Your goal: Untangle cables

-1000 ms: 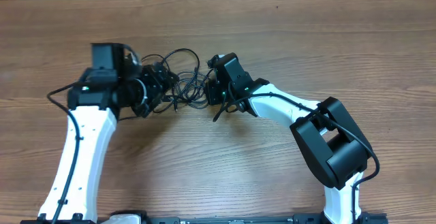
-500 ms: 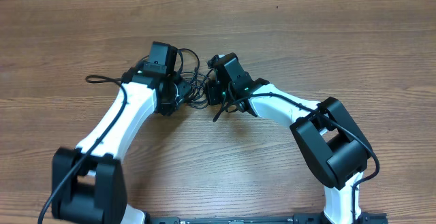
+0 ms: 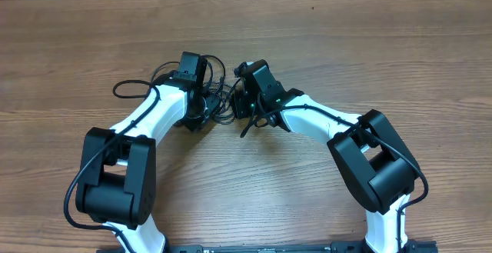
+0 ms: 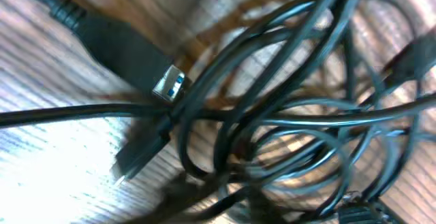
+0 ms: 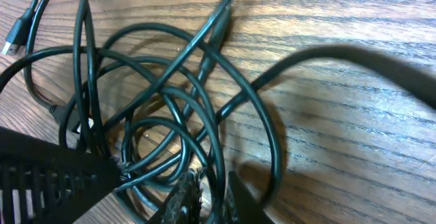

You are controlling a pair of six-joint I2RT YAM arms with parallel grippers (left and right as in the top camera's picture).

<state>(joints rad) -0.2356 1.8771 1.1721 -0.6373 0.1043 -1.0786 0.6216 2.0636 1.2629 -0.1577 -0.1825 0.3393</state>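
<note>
Cables (image 3: 221,101): 1 knotted bunch of thin black cords lies on the wooden surface (image 3: 384,45), between my 2 tools, toward the far side in the overhead view.
Tangle up close: in my left wrist view the cords (image 4: 286,118) cross and loop over each other many times and fill most of the picture. In my right wrist view the loops (image 5: 204,64) lie flat on the wood grain.
Plug ends: 1 USB plug (image 4: 167,84) with a silver mouth and a blue insert sits at the upper left of my left wrist view, touching a crossing cord. A smaller plug (image 4: 139,156) lies just below it. 1 more small plug (image 5: 12,43) shows at the left edge of my right wrist view.
Left tool (image 3: 204,108): it is down at the left side of the bunch. It is mostly closed, but I cannot tell whether it is still closing.
Right tool (image 3: 238,103): it is at the right side of the bunch and closed. Its fingertips (image 5: 180,200), at the bottom of my wrist view, pinch a strand of the tangle.
Arms: both reach in from the near edge and meet at the bunch.
</note>
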